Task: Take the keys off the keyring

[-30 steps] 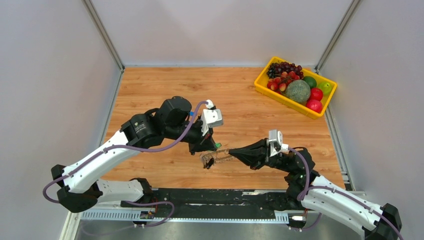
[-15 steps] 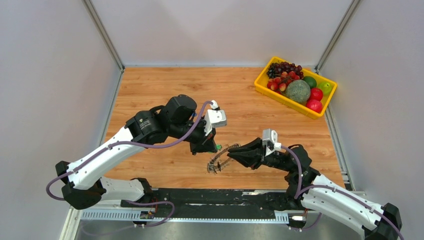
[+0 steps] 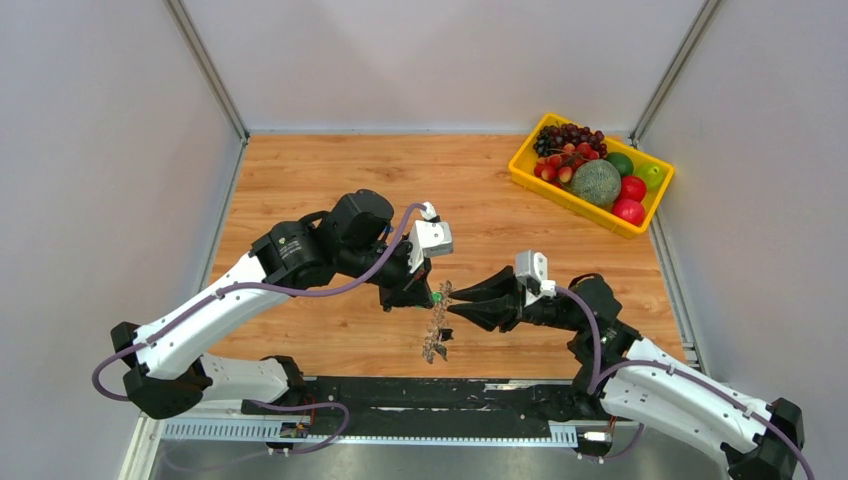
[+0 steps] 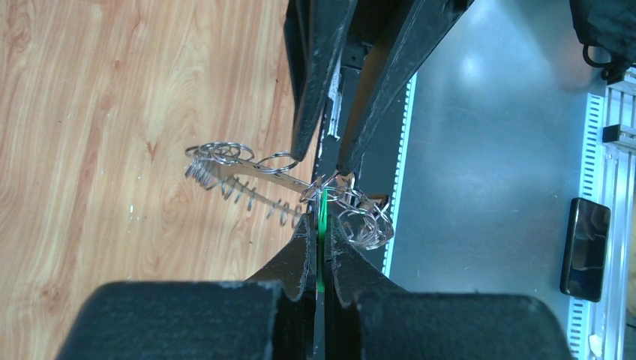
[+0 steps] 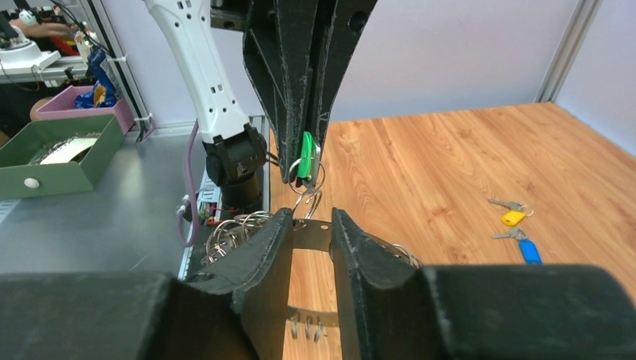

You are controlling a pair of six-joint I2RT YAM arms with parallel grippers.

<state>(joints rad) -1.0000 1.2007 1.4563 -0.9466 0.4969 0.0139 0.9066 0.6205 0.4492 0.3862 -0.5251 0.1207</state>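
— The left black two-finger gripper (image 4: 321, 223) is clamped on the green-headed key (image 5: 305, 159). The silver metal keyring (image 4: 251, 174) dangles from it above the wooden table (image 3: 330, 170).

— The right gripper (image 5: 311, 219) gapes around the band, holding nothing. If it closes off-centre, the ring probably swings and twists the key loose.

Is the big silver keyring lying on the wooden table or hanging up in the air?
Hanging: the large silver wire keyring dangles from the green-headed key pinched in the left gripper.

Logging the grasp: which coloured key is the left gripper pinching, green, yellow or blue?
The green-headed key, clamped in the left gripper. The yellow-headed key and blue-headed key lie loose on the table, untouched.
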